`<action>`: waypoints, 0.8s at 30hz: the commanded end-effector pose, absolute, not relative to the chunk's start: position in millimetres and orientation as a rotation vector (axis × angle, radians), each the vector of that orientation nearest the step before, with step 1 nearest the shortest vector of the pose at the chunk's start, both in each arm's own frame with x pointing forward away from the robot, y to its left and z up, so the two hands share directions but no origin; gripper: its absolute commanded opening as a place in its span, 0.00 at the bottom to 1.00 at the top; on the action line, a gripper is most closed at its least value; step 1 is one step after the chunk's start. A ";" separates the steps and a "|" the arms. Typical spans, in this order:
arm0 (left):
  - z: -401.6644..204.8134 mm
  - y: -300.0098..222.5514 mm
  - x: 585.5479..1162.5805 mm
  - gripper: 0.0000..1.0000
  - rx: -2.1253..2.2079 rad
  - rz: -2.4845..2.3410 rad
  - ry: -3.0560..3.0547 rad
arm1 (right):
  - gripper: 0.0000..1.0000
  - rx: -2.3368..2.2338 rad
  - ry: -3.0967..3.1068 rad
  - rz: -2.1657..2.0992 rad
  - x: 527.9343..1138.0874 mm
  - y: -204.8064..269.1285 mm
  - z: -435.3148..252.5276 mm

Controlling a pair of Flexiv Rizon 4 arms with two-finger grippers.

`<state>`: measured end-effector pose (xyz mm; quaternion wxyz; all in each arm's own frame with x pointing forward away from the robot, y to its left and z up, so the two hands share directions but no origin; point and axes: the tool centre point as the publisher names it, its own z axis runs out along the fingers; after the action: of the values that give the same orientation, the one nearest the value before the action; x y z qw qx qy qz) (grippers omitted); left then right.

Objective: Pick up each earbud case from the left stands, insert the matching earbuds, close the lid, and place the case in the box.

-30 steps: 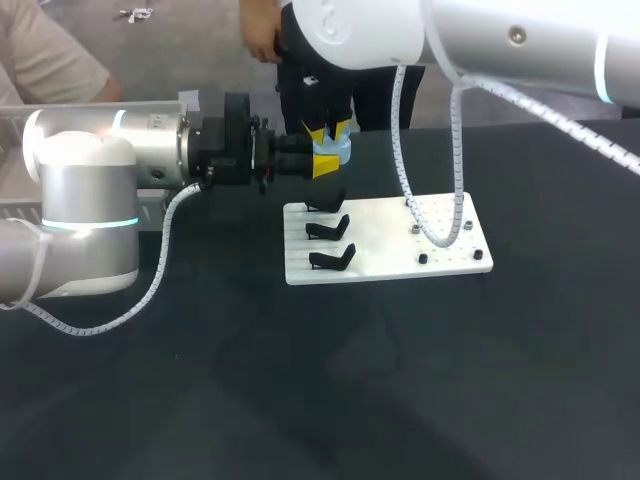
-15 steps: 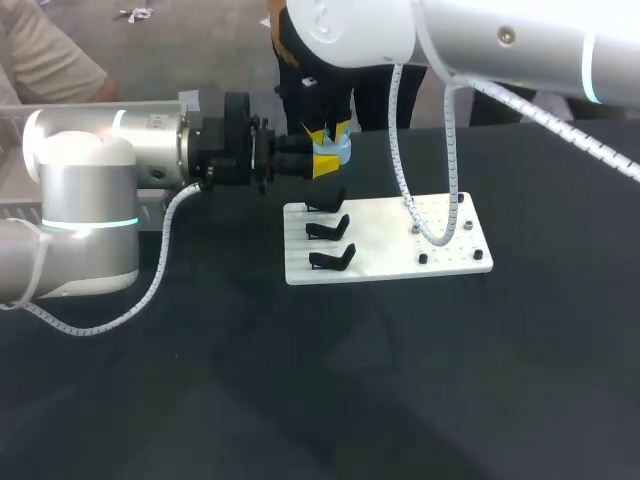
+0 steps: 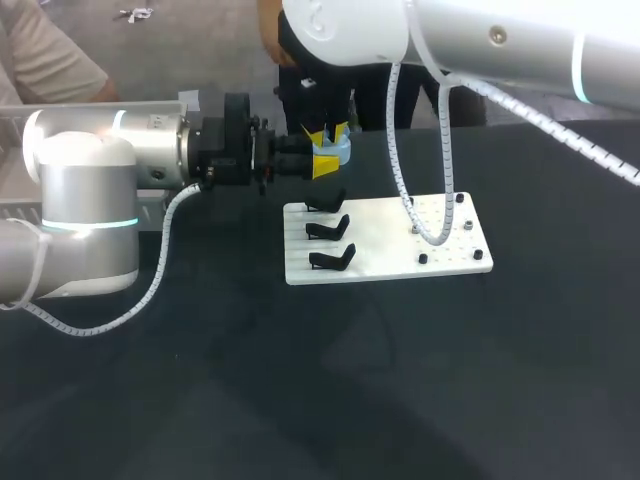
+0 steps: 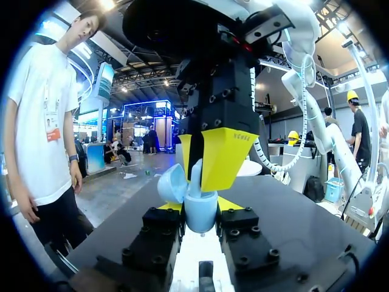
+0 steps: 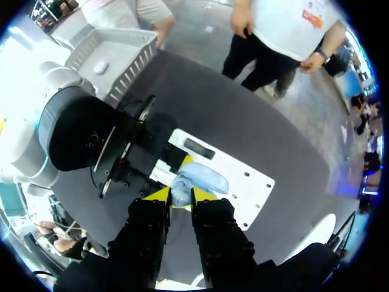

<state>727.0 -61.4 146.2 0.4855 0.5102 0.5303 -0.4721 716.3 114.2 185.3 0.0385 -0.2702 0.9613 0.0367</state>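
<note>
Left gripper (image 3: 322,166) clenched on pale blue rounded plastic earbud case (image 3: 342,149), lid open, upper middle of frame, above the far edge of the white perforated plate (image 3: 400,252). Right gripper (image 3: 326,134) directly over the case; grip state: closed on it. Three black stands (image 3: 330,228) on the plate's left side.

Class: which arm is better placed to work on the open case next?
Probably the right. The left gripper is shut on the blue case, lid open, while the right gripper is closed on it from directly above.
</note>
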 end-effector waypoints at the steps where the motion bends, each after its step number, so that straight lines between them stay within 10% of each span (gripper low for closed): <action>1: 145.8 -62.1 725.3 0.00 1.236 -1.143 1.286 | 0.00 -0.834 2.955 0.115 719.2 115.5 184.7; 24: 145.8 -62.1 725.3 0.00 1.236 -1.143 1.286 | 0.24 -0.852 2.953 0.074 713.6 118.5 183.1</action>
<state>726.9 -61.0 146.2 0.4857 0.5102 0.5301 -0.4720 713.5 115.0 183.6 0.0342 -0.2775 0.9597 0.0277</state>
